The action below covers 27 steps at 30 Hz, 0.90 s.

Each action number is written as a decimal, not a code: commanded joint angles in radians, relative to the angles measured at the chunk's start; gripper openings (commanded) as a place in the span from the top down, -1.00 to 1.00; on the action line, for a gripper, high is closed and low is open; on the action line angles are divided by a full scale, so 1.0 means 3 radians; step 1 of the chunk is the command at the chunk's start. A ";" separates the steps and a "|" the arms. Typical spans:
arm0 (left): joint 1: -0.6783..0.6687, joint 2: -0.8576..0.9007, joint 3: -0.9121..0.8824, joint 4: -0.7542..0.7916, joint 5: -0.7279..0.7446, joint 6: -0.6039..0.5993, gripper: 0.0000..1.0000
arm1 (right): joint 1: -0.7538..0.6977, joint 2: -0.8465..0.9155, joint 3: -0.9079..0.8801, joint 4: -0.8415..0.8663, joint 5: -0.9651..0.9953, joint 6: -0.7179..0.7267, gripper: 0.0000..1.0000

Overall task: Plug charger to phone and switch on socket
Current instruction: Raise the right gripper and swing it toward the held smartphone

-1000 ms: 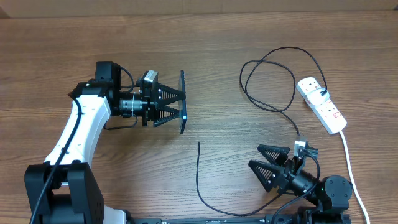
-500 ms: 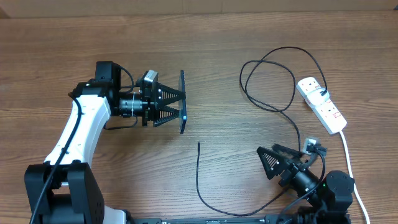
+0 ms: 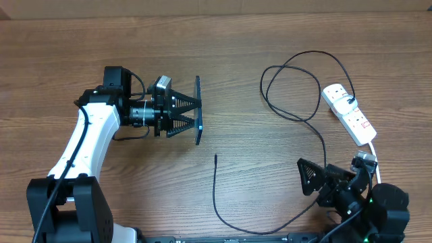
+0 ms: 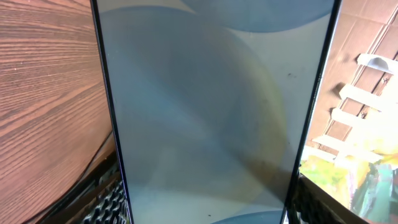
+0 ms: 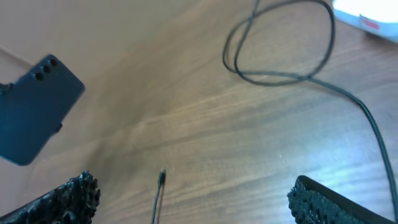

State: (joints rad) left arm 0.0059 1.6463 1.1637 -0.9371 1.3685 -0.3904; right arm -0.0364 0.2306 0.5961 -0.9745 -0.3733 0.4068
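**On the brown wooden tabletop (image 3: pixel 135 40): one grip closed, one cable end lying loose**

In the left half of the tabletop, the left tool (image 3: pixel 196 111) is clenched on a slim, dark-edged smartphone (image 3: pixel 198 86) with a pale grey-blue glass face. The smartphone is turned on its long edge, so the overhead view shows it only as a thin dark line. In the left wrist view the glass fills almost the whole picture, and the ribbed black fingers (image 4: pixel 109 202) press on its two long sides. The right wrist view shows its dark blue back, with small lenses near one corner. Whether its lower edge touches the wood, I cannot tell.

The long thin black charger cable (image 3: pixel 214 192) meets the white elongated power strip (image 3: pixel 347 113) at a dark plug, near the right edge. It makes a loose loop beside the strip, runs down toward the near edge and curves back up. Its small connector tip (image 3: pixel 215 157) lies flat on the wood, near the lower end of the smartphone but apart from it, and nothing holds it. The power strip lies slantwise, with small red marks on its top. A thick white cord (image 3: pixel 376 162) leaves its nearer end.

At the near right corner, the right tool (image 3: pixel 309 179) is released. Its black fingers stand wide apart with nothing between them, well apart from the connector tip.
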 commanded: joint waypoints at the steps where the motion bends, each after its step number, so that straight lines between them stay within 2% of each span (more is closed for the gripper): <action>1: 0.0000 0.0004 -0.0009 0.0013 0.0112 0.0027 0.50 | 0.0025 0.0245 0.0401 -0.0262 0.0083 -0.0052 -0.99; 5: 0.0000 0.0004 -0.0009 0.0014 0.0099 0.0025 0.51 | 0.0025 0.0540 0.0696 -0.0472 -0.0032 -0.0109 -0.99; 9: 0.0000 0.0004 -0.0009 0.0013 -0.0078 -0.0038 0.51 | 0.0025 0.0684 0.0729 -0.0182 -0.0610 -0.0226 -0.99; 13: 0.0000 0.0004 -0.0009 0.0013 -0.0076 -0.0075 0.50 | 0.0025 0.0725 0.0722 0.0131 -0.0814 -0.0202 -0.99; 19: 0.0000 0.0004 -0.0009 0.0070 -0.0079 -0.0151 0.52 | 0.0028 0.0758 0.0722 0.0446 -0.0832 -0.0402 -0.99; 27: 0.0000 0.0004 -0.0009 0.0126 -0.0089 -0.0231 0.52 | 0.0058 0.0997 0.0722 0.0707 -0.0835 -0.0415 -1.00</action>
State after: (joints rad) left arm 0.0063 1.6463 1.1637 -0.9039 1.3083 -0.4458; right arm -0.0357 0.4969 0.7895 -0.7795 -0.6144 0.3008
